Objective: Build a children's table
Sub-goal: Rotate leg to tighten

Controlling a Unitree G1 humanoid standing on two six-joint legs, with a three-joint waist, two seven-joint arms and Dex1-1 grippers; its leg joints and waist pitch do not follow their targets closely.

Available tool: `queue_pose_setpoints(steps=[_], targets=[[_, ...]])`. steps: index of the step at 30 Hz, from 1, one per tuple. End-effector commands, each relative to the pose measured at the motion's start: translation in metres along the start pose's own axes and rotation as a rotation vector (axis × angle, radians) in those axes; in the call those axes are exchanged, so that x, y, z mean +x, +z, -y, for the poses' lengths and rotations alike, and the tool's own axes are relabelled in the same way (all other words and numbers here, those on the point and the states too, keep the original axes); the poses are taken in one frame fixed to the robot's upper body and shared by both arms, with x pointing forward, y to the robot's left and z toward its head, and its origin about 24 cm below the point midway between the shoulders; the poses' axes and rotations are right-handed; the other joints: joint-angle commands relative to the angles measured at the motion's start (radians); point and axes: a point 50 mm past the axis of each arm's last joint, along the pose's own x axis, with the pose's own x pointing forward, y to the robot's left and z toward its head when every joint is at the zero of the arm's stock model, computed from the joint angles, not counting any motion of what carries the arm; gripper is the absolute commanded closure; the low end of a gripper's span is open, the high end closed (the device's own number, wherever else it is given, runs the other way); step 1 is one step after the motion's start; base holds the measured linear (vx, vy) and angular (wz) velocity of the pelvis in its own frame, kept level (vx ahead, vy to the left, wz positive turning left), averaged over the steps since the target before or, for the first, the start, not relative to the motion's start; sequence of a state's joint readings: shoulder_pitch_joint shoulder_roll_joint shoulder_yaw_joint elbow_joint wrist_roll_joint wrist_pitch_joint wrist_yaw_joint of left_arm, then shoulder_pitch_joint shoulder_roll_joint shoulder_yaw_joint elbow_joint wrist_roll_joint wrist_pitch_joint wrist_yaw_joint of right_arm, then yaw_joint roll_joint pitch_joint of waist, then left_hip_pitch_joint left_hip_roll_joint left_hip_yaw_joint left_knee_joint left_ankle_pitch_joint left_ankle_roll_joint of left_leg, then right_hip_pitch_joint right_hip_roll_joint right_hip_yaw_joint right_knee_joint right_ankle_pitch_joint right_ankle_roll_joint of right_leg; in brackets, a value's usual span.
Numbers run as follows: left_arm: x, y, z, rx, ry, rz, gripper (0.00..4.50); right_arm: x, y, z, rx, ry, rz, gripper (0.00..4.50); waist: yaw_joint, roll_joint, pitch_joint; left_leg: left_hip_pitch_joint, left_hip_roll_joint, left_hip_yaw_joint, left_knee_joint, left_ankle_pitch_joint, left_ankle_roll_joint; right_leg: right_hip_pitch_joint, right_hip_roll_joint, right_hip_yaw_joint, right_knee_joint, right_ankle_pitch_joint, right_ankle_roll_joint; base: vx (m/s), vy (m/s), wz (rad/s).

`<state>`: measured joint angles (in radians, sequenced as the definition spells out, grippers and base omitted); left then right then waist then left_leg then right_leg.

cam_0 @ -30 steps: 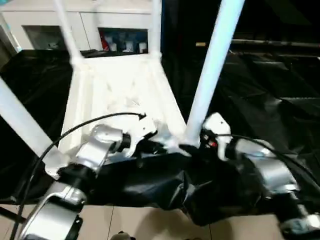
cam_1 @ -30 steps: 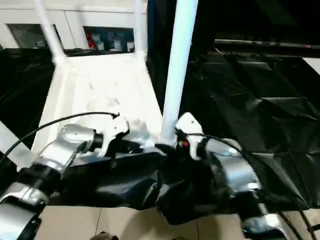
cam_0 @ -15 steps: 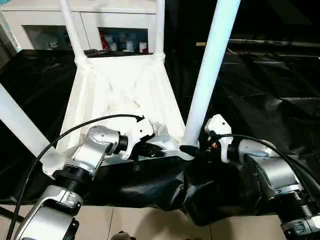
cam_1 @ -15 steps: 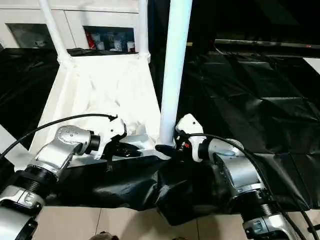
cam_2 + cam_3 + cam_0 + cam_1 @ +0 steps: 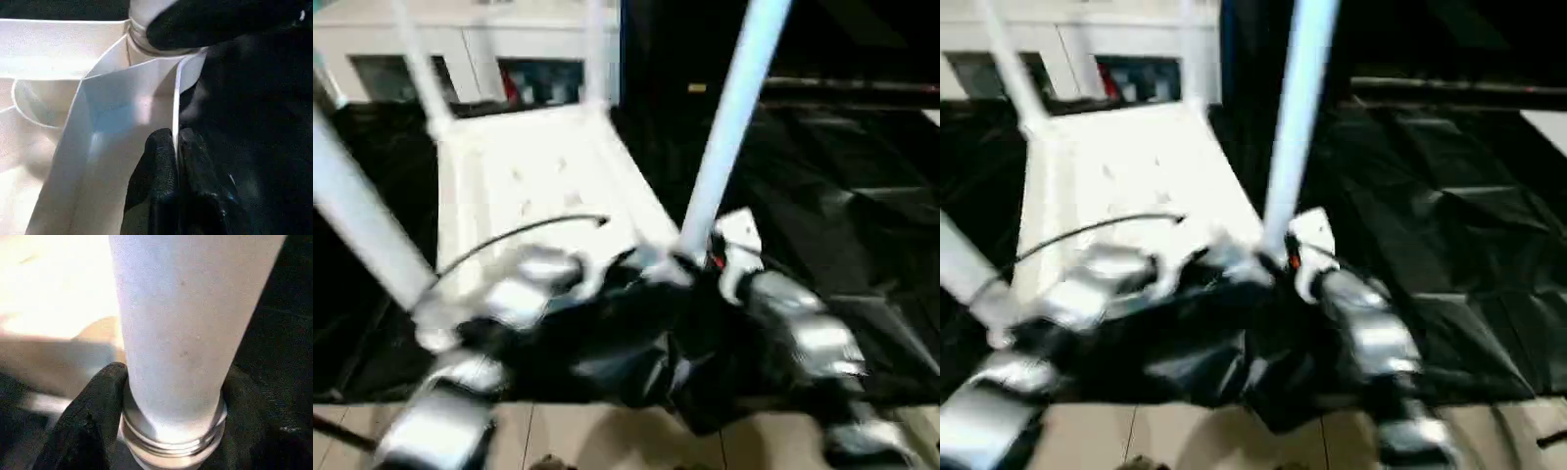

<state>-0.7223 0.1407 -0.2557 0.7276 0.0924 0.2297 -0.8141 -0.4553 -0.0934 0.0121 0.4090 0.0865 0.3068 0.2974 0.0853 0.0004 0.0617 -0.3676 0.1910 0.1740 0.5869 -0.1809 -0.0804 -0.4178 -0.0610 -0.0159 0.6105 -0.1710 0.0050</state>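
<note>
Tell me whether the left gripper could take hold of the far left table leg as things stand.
Probably not at once. The left gripper is shut on the near rim of the tabletop, and that leg stands at the far corner, across the whole upturned top.

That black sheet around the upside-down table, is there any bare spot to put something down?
Yes: the black sheet lies bare on the robot's right of the near right leg. The tabletop underside between the far legs is also free. It is crowded at the near edge, where the left gripper and the right gripper work.
</note>
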Motion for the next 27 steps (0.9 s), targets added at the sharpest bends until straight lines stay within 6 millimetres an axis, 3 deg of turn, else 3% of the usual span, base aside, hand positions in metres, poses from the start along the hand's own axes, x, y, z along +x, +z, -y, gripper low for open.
queue_pose_setpoints(steps=[1,4,6,9,11,12,16,19,20,24,27], targets=[[0.003,0.004,-0.007,-0.073,0.143,0.037,4.5,0.002,-0.019,0.0,0.073,-0.1,-0.081,1.88,-0.004,-0.014,-0.062,0.008,0.019,-0.006,-0.072,-0.219,-0.01,0.044,-0.063,0.029,-0.091,-0.378,-0.15,0.0,0.0,0.0],[0.021,0.015,0.004,-0.088,0.151,0.055,4.5,0.016,-0.011,-0.021,0.092,-0.097,-0.041,1.88,-0.004,-0.013,-0.062,0.01,0.02,-0.005,-0.071,-0.224,0.0,0.042,-0.062,0.03,-0.09,-0.34,-0.155,0.0,0.0,0.0],[0.026,0.019,0.008,-0.077,0.144,0.064,4.5,0.019,-0.006,-0.029,0.07,-0.066,-0.02,1.88,-0.001,-0.012,-0.065,0.004,0.019,-0.005,-0.069,-0.184,0.012,0.049,-0.059,0.03,-0.081,-0.235,-0.17,0.0,0.0,0.0],[0.028,0.021,0.011,-0.065,0.112,0.079,4.5,0.02,-0.003,-0.029,0.075,-0.064,-0.009,1.88,0.001,-0.01,-0.066,0.003,0.017,-0.004,-0.067,-0.163,0.034,0.054,-0.06,0.029,-0.076,-0.177,-0.187,0.0,0.0,0.0],[0.027,0.022,0.013,-0.054,0.085,0.09,4.5,0.02,-0.002,-0.026,0.084,-0.072,0.0,1.18,0.001,-0.011,-0.064,0.003,0.018,-0.003,-0.069,-0.176,0.039,0.054,-0.061,0.029,-0.079,-0.196,-0.19,0.0,0.0,0.0],[0.027,0.022,0.013,-0.051,0.081,0.092,4.5,0.02,-0.002,-0.025,0.083,-0.074,0.002,1.18,0.001,-0.012,-0.063,0.004,0.018,-0.003,-0.069,-0.183,0.038,0.054,-0.061,0.029,-0.081,-0.208,-0.188,0.0,0.0,0.0],[0.022,0.021,0.009,-0.033,0.055,0.106,4.5,0.019,0.003,-0.019,0.055,-0.075,0.029,0.92,-0.002,-0.011,-0.06,0.005,0.019,-0.005,-0.074,-0.219,0.03,0.051,-0.063,0.029,-0.089,-0.29,-0.167,0.0,0.0,0.0],[0.012,0.016,0.006,-0.01,-0.005,0.118,4.5,0.014,0.009,-0.012,0.016,-0.013,0.05,0.72,-0.003,-0.01,-0.062,0.001,0.019,-0.006,-0.073,-0.207,0.032,0.054,-0.063,0.03,-0.085,-0.264,-0.167,0.0,0.0,0.0],[0.008,0.014,0.004,-0.001,-0.023,0.12,4.5,0.011,0.011,-0.009,-0.007,0.014,0.048,0.47,-0.003,-0.011,-0.061,0.0,0.019,-0.005,-0.073,-0.202,0.034,0.055,-0.063,0.03,-0.085,-0.256,-0.169,0.0,0.0,0.0],[-0.012,0.007,-0.001,0.041,-0.116,0.131,4.5,-0.005,0.019,0.001,-0.136,0.177,0.021,0.47,0.003,-0.013,-0.061,0.002,0.022,-0.004,-0.071,-0.18,0.056,0.057,-0.061,0.031,-0.083,-0.231,-0.175,0.0,0.0,0.0],[-0.022,0.003,0.0,0.05,-0.192,0.141,4.5,-0.017,0.019,0.005,-0.219,0.294,-0.011,0.47,0.003,-0.01,-0.062,0.003,0.024,-0.004,-0.072,-0.179,0.049,0.056,-0.061,0.03,-0.08,-0.235,-0.183,0.0,0.0,0.0]])
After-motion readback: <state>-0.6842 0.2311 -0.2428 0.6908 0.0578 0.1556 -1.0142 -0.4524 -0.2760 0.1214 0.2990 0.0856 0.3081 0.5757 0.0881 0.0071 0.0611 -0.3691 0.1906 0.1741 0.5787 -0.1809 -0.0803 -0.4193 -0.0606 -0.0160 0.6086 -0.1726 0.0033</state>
